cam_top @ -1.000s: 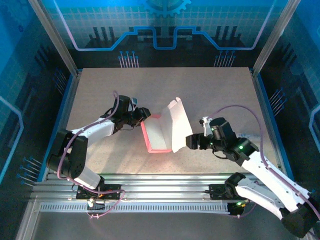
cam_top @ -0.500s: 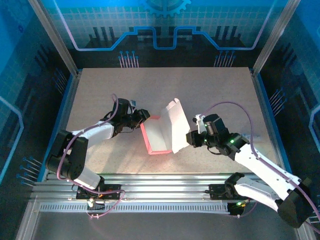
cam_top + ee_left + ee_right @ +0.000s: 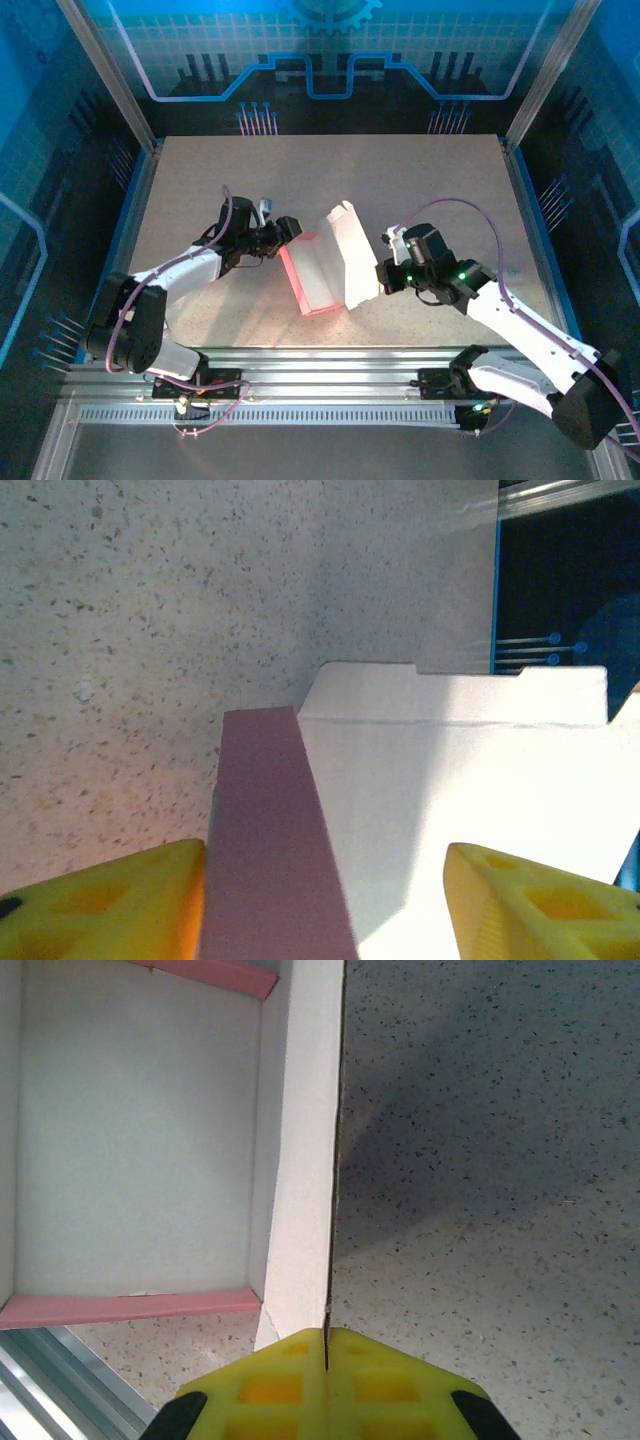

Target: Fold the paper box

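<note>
The box sat half formed on the surface, between the two arms. The right jaws were pinched shut on the thin edge of its tall white flap, with the card sandwiched right between them. The left jaws stood wide, with the pink wall in the gap close against one finger, and gripped nothing. So probably just one pinch steadied it. A sideways tug from the right could've creased the flap or dragged the whole box, and the pink wall could've flopped outward.

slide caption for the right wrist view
Right gripper shut on the raised whitish flap of the thin pink-and-white card paper box, over the speckled table.
</note>
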Available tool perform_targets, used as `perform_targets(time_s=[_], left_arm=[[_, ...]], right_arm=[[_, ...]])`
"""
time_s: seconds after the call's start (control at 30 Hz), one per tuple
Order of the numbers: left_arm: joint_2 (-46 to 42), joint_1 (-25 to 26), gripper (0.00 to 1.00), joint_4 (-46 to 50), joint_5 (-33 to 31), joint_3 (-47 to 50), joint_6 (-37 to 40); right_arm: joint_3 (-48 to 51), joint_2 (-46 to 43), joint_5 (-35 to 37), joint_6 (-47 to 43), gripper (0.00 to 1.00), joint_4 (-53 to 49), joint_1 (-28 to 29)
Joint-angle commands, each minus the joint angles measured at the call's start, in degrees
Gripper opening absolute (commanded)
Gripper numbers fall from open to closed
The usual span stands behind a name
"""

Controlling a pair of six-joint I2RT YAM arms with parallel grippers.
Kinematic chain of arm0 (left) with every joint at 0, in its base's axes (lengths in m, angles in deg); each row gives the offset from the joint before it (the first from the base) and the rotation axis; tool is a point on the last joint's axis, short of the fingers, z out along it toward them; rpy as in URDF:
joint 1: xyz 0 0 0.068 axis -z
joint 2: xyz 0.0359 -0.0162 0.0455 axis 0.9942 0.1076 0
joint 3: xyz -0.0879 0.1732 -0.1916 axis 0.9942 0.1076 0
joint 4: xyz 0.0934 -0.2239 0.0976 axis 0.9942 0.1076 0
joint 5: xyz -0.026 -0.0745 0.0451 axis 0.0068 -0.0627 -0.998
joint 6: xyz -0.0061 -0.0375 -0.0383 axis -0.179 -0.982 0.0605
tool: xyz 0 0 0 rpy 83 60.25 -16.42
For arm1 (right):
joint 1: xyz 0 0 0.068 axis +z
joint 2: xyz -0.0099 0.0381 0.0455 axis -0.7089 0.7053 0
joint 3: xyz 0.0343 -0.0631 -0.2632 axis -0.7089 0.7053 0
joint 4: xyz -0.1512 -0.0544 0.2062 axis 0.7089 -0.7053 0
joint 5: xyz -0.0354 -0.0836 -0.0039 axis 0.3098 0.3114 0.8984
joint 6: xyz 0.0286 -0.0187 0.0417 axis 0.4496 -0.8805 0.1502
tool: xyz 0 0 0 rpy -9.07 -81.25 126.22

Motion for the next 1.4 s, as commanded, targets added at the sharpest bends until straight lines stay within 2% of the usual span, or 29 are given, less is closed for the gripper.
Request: perform_targets(time_s=[0.0,0.17,0.27,0.33,0.47,0.67,0.9,1.37], left_arm=[[-3.32,-2.27,0.68,6.19,3.88,-2.83,8.25],[-6.10,-4.01,0.67,17.57,6.17,-9.78,23.40],[-5.56,-3.96,0.67,22.73,7.64,-14.19,29.71],[-4.69,-4.01,0.71,23.38,9.97,-15.83,33.17],[-2.17,-3.76,0.71,25.32,11.88,-18.78,39.46],[0.73,-0.92,0.72,32.69,6.10,-23.40,49.88],[2.17,0.24,0.72,34.82,6.32,-24.72,53.27],[7.77,4.14,0.71,35.53,2.29,-28.55,57.66]], right_arm=[[-3.63,0.67,2.02,-3.15,0.06,-4.24,1.12],[-9.00,2.82,2.96,-7.84,0.04,-9.99,1.82],[-11.95,3.88,2.28,-10.33,0.04,-12.05,1.84],[-14.06,5.02,1.15,-12.12,0.04,-13.39,1.84],[-17.75,8.19,-1.84,-15.41,0.04,-16.08,1.87],[-20.79,11.41,-3.87,-18.81,0.04,-18.31,2.00],[-21.80,12.95,-5.07,-20.87,0.04,-19.99,1.97],[-22.06,12.51,-7.57,-21.81,0.03,-20.62,2.04]])
